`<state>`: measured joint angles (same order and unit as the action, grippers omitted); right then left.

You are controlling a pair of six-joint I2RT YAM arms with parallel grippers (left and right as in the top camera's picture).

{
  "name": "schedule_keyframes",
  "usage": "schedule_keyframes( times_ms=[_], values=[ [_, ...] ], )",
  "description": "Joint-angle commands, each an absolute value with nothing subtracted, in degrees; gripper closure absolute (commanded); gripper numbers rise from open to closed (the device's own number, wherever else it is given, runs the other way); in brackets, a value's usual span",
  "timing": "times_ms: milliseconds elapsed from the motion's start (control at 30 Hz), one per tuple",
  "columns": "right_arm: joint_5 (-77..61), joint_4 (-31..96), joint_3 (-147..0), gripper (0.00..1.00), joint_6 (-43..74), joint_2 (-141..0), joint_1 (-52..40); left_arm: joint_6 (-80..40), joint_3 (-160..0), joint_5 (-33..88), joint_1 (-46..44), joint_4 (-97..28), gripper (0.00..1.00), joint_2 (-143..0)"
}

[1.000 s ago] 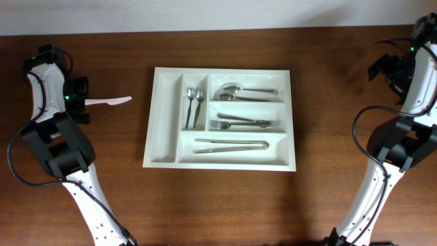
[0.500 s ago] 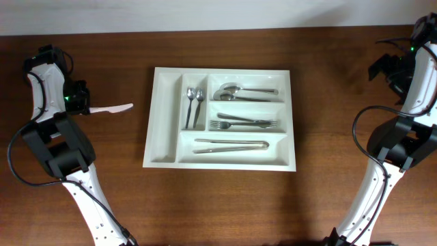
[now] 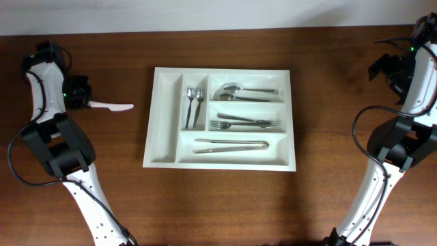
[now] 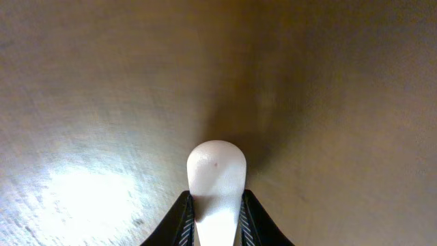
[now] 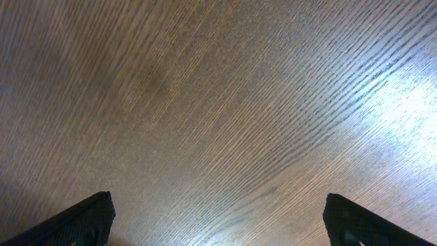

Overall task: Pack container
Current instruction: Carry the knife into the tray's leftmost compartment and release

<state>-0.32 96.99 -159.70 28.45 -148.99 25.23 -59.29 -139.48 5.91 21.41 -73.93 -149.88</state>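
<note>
White plastic knife (image 3: 116, 107) is pinched between the left fingers (image 4: 183, 220) near the tray (image 3: 164, 123) in the middle of the table (image 3: 225, 205), so the carry is in hand and next seems to call for a move to the tray's empty leftmost slot, while the right fingers (image 5: 82, 219) gape, holding nothing.

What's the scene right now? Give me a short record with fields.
left gripper: shut on white utensil, left of tray
right gripper: open, over the table, far right
tray: mid-table
far-left slot: empty
next slot: two small spoons
wide slots: metal cutlery in all three
</note>
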Motion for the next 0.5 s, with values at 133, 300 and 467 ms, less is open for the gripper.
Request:
schedule_keyframes(
  times_ms=[133,300,467],
  values=[
    [-0.43,97.1,-160.7,0.01,28.29,-147.39,25.15,-41.19,-153.95,16.1,21.45,-77.45,0.98,-150.1],
    [-0.45,97.1,-160.7,0.01,28.29,-147.39,25.15,-22.33,-162.39,23.16,17.74,-84.79,0.98,-150.1],
    [-0.45,97.1,-160.7,0.01,28.29,-147.39,25.15,-5.23,-162.82,22.7,11.11,-89.54,0.98,-150.1]
  ],
)
